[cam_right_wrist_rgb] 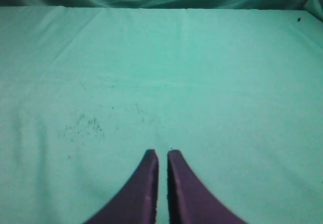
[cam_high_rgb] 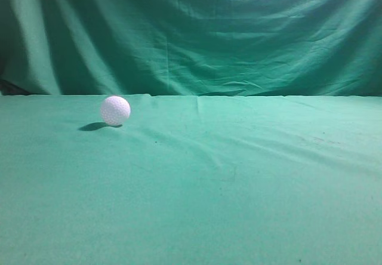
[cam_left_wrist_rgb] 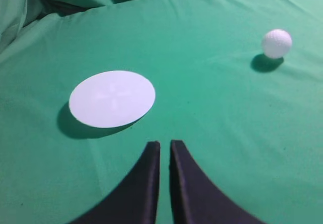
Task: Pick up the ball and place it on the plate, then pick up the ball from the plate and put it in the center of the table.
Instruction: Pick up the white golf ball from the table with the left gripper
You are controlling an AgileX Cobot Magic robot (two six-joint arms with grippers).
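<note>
Plate (cam_left_wrist_rgb: 111, 99) bare; ball (cam_left_wrist_rgb: 276, 43) on table (cam_left_wrist_rgb: 212, 108).

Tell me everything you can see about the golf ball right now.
The ball is small, white and dimpled, like hard plastic, whole and clean. It rests alone on the green cloth table, left of centre in the exterior view, casting a shadow to its left. Nothing else touches it; the plate lies apart from it.

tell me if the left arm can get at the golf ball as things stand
Probably yes: in the left wrist view the golf ball sits alone on the green cloth table, right of the white plate, nothing between it and the left gripper, whose jaws are nearly closed and must open first.
</note>
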